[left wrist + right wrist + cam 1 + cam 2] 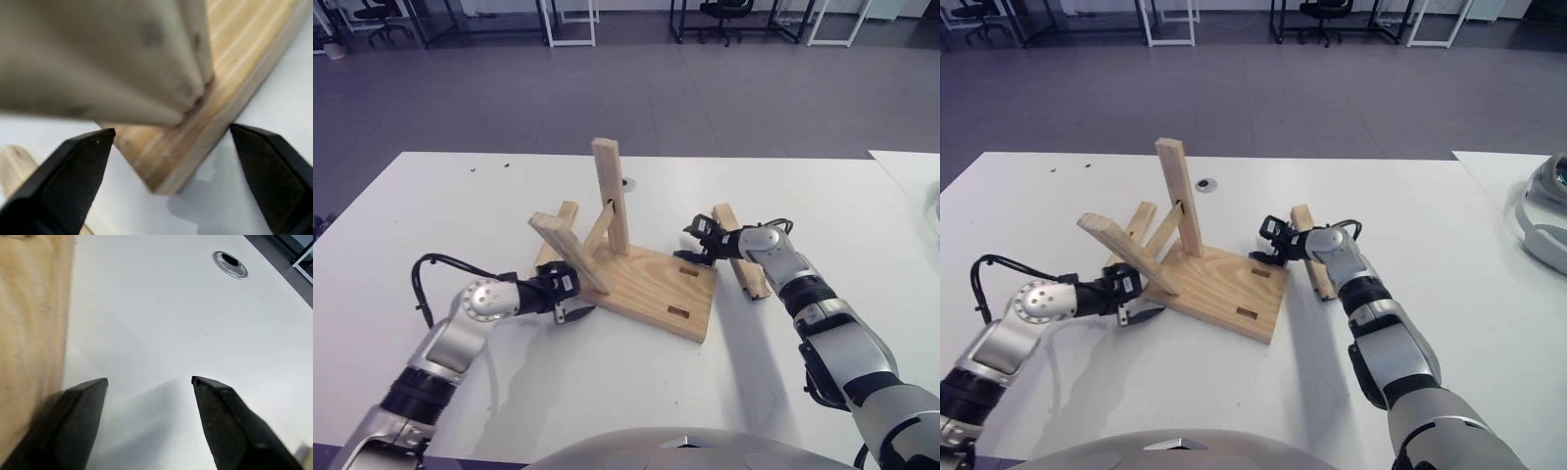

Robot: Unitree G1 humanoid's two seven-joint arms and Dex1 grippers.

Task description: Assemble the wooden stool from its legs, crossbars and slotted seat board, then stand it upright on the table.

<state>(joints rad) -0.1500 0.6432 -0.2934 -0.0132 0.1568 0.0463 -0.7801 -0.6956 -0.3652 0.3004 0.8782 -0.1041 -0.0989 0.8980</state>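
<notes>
The slotted seat board point(651, 284) lies flat in the middle of the table. One leg point(611, 196) stands upright in it; a second leg point(570, 251) leans out to the left, with a crossbar point(598, 233) between them. Another wooden piece point(740, 251) lies on the table to the right of the board. My left gripper point(570, 299) is open at the board's left corner point(166, 171), under the leaning leg. Level with the board's right far edge point(29, 333), my right gripper point(690, 247) is open over bare table, nothing between its fingers.
A round cable hole point(230, 264) sits in the white table point(460, 206) behind the stool parts. A second table edge point(911, 171) with a white headset point(1547, 211) is at the far right. Chairs and table frames stand on the floor beyond.
</notes>
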